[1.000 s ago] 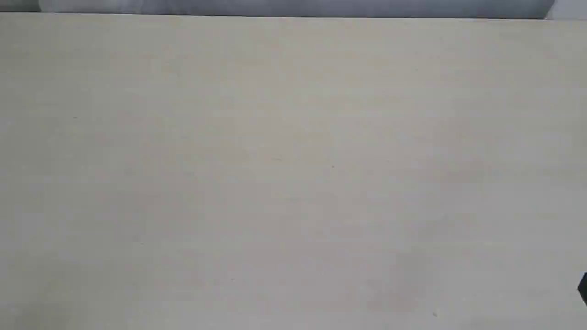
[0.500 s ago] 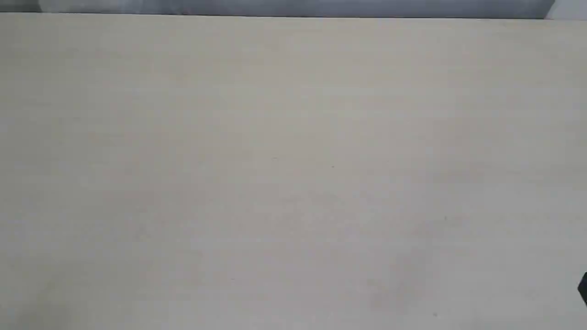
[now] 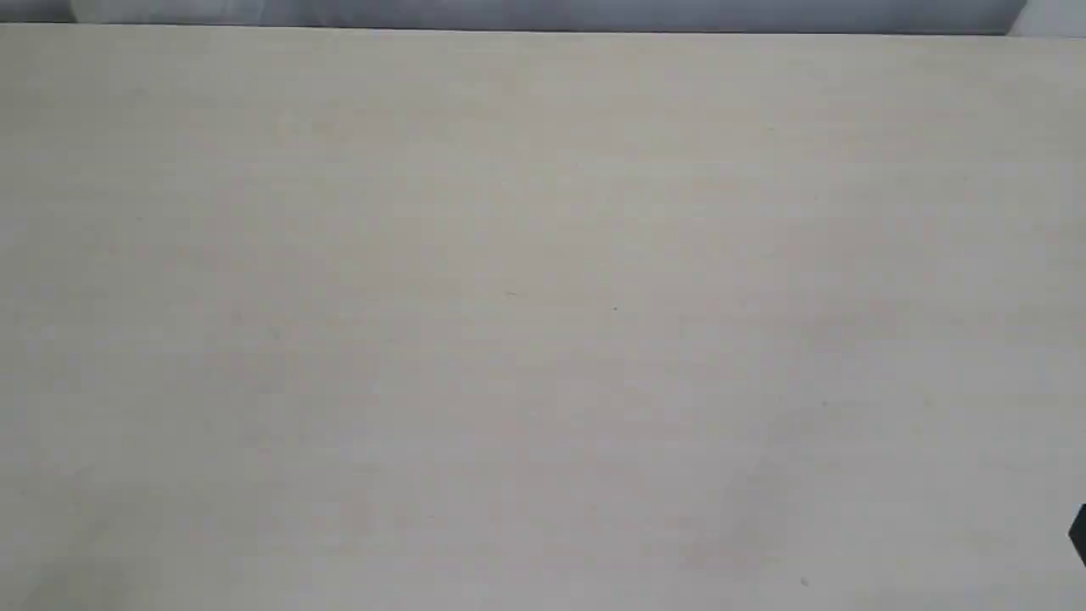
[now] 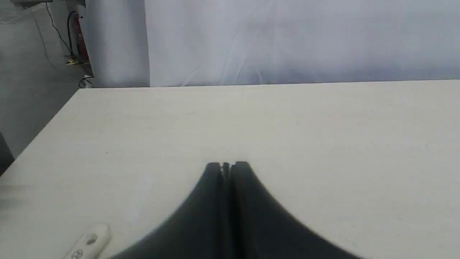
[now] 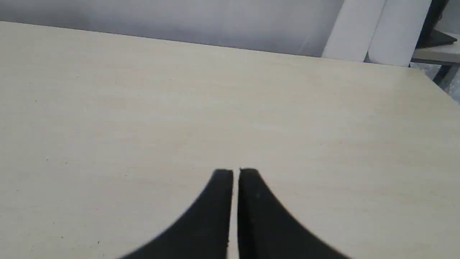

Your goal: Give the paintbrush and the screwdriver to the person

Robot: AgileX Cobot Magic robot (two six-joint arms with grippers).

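Only the paintbrush's handle end shows, at the lower left of the left wrist view; the screwdriver and the person are out of view in every frame. My left gripper (image 4: 227, 164) is shut with nothing between its black fingers, poised over the pale tabletop (image 4: 323, 136). My right gripper (image 5: 235, 171) is also shut and holds nothing, over the same kind of bare surface (image 5: 143, 108). In the exterior view only a small black tip of an arm (image 3: 1078, 533) shows at the right edge.
The paintbrush's white handle, with a hole in its end, lies on the table close to my left gripper. The table's far edge (image 3: 543, 30) meets a grey-white backdrop. White rolls (image 5: 377, 32) stand beyond the table's corner in the right wrist view.
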